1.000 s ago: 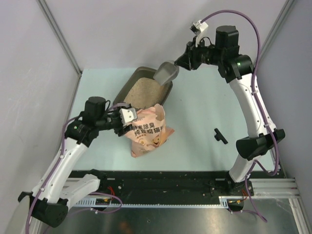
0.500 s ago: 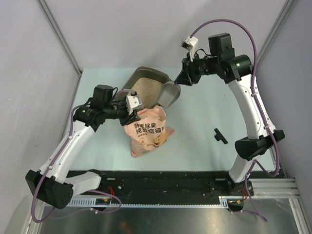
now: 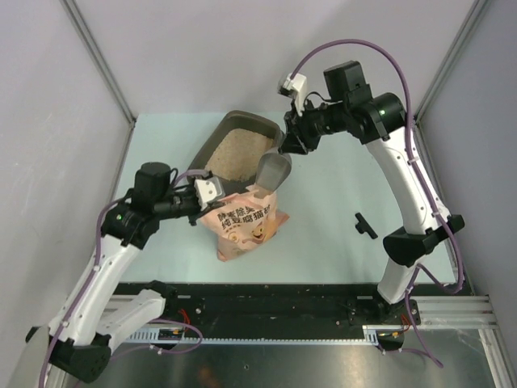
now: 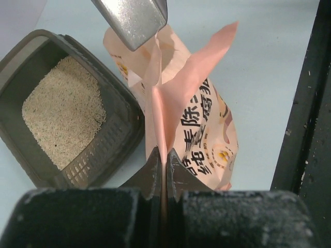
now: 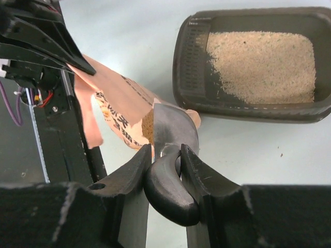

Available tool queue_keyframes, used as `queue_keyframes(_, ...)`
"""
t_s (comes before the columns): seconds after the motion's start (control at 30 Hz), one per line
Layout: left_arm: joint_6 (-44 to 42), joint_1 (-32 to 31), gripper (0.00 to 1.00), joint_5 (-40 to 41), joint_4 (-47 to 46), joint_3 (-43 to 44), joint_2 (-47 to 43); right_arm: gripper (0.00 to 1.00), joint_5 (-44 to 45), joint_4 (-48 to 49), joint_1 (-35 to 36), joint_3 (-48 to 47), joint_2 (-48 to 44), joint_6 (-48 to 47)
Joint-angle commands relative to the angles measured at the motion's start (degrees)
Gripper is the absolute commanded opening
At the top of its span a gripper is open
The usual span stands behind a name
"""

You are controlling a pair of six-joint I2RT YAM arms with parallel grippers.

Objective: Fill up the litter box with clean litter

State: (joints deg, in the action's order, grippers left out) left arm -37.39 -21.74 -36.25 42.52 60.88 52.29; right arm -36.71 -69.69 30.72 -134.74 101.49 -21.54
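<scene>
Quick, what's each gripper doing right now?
Left gripper: closed on the pink bag at its top edge.
Right gripper: closed on the scoop handle.

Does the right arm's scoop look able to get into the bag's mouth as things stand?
Probably yes: the left pincer pinches the bag by its edge, mouth open, and the scoop in the right pincer sits right at that opening.

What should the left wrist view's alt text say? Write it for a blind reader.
The left hand is pinched shut on the top edge of a salmon-pink litter bag, holding it upright on the pale table. A grey metal scoop hangs at the bag's open mouth. To the left sits the dark litter box, partly filled with beige litter.
</scene>
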Motion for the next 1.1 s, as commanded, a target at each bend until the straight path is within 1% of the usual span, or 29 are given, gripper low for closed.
queue_keyframes(0.0,0.91,-0.15,0.0,0.91,-3.67,-2.87,-5.88,0.0,2.51,-2.64,1.45,-2.64,1.6,-2.98)
queue_keyframes(0.13,1.0,-0.15,0.0,1.36,-4.64,-4.72,-8.69,0.0,3.57,-5.1,3.46,-3.69,2.92,-6.49)
queue_keyframes(0.4,2.93,-0.15,0.0,0.3,-6.4,-5.78,-9.84,0.0,4.19,-10.55,7.6,-6.06,4.59,-19.75)
queue_keyframes(0.5,3.72,-0.15,0.0,0.3,-7.45,-6.04,-9.84,0.0,4.37,-12.31,8.48,-5.54,5.82,-22.05)
queue_keyframes(0.53,4.42,-0.15,0.0,0.3,-7.8,-6.13,-9.75,0.0,4.63,-12.4,8.57,-5.1,6.34,-21.44)
queue_keyframes(0.57,4.78,-0.15,0.0,0.3,-8.41,-6.21,-9.75,0.0,5.5,-10.4,8.65,-4.49,6.61,-19.61)
queue_keyframes(0.6,5.13,-0.15,0.0,0.3,-8.51,-6.21,-9.84,0.0,7.07,-8.12,8.66,-2.39,6.53,-12.28)
queue_keyframes(0.67,6.18,-0.15,0.0,0.39,-9.03,-6.21,-9.93,0.0,11.91,-2.07,8.66,0.16,5.57,-5.91)
queue_keyframes(0.7,6.45,-0.15,0.0,0.39,-9.12,-6.13,-9.84,0.0,13.49,-0.2,8.57,3.22,4.95,-1.01)
queue_keyframes(0.77,6.8,-0.15,0.0,0.13,-9.39,-6.13,-9.84,0.0,16.4,4.62,8.65,6.31,3.63,2.89)
queue_keyframes(0.83,7.15,-0.15,0.0,-0.05,-9.83,-6.13,-9.67,0.0,18.33,7.36,8.66,9.65,1.87,7.71)
queue_keyframes(0.9,7.5,-0.24,0.0,-0.57,-10.09,-6.04,-9.14,0.0,20.09,10.53,8.74,11.07,0.91,11.41)
queue_keyframes(0.93,7.76,-0.24,0.0,-0.66,-10.27,-5.86,-9.05,0.0,22.62,11.41,8.74,12.21,0.73,14.91)
queue_keyframes(1.07,8.21,-0.59,0.0,-1.02,-10.71,-5.95,-8.96,0.0,31.59,12.21,8.92,13.88,1.08,23.1)
